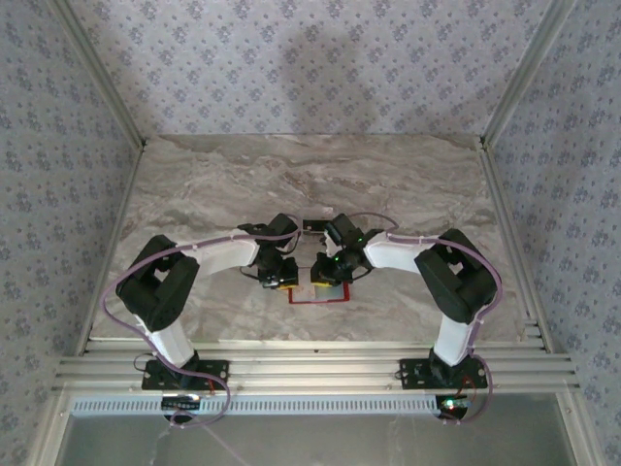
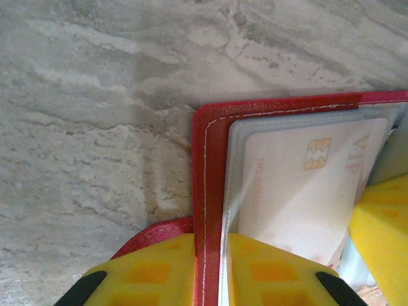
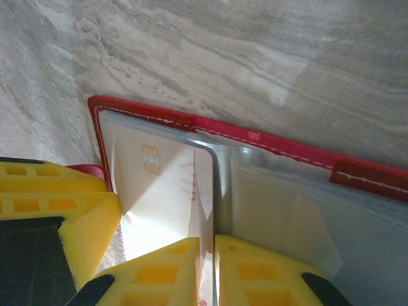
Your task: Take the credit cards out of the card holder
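The red card holder (image 1: 316, 300) lies open on the marble table between both arms. My left gripper (image 2: 213, 271) is shut on the holder's red stitched left edge (image 2: 207, 159), with a red flap beneath it. A pale credit card (image 2: 299, 185) with a gold chip sits in the clear pocket beside it. My right gripper (image 3: 215, 264) is slightly open around that card's right edge (image 3: 159, 185), next to the clear pocket's rim; whether the rim is between the fingers too is unclear. In the top view the left gripper (image 1: 280, 281) and right gripper (image 1: 329, 276) stand close together over the holder.
The holder's right half holds more greyish clear pockets (image 3: 299, 217) under a red border (image 3: 255, 137). The left gripper's yellow finger (image 3: 57, 210) sits close at the right gripper's left. Bare marble (image 2: 95, 127) lies around; aluminium rails (image 1: 310, 364) line the near edge.
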